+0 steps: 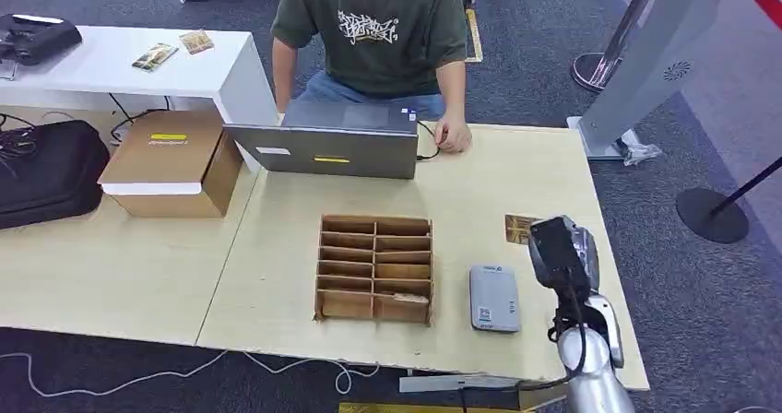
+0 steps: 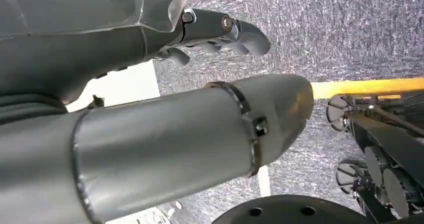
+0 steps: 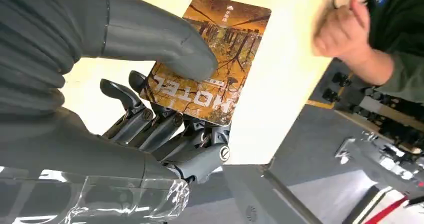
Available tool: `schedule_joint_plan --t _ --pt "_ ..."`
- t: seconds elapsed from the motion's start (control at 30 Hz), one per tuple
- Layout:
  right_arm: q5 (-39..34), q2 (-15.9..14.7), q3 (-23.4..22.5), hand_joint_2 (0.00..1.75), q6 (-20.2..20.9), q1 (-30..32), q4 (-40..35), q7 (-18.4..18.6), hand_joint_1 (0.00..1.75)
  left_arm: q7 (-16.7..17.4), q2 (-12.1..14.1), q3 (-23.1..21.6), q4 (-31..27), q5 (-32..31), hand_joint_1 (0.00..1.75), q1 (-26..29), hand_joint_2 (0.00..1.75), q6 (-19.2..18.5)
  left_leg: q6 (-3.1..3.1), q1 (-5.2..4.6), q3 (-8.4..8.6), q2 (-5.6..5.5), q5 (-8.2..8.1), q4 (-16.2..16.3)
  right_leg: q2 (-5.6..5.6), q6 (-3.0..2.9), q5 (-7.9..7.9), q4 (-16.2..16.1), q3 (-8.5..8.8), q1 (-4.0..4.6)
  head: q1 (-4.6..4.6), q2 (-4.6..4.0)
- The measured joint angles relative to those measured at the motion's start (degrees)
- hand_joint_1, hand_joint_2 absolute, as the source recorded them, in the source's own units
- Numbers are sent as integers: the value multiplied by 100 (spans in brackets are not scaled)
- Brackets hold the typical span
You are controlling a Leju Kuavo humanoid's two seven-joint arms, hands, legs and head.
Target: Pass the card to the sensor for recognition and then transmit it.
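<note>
An orange-brown hotel card is pinched in my right hand, the thumb on its printed face and the darker fingers under it. In the head view the card shows partly beside my right hand, low over the table's right side. The grey card sensor lies flat on the table just left of that hand, toward the front edge. My left hand hangs over grey carpet, holding nothing, fingers loosely apart.
A wooden slotted organizer stands left of the sensor. A person sits behind a grey laptop, one hand on the table. A cardboard box and black bag lie at left. The table edge is beside my right hand.
</note>
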Motion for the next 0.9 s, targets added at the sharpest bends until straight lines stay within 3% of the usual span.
schedule_joint_plan --t 0.4,0.9 --pt "-26 437 -249 175 129 964 -767 155 175 37 -55 2 0 61 0 -17 0 15 -1 1 2 5 1 -1 2 -1 0 1 0 1 0 0" --pt "171 671 -385 175 190 718 -286 297 175 39 -79 2 0 15 0 -52 0 37 -1 0 3 8 1 -1 3 -1 1 1 1 0 0 0"
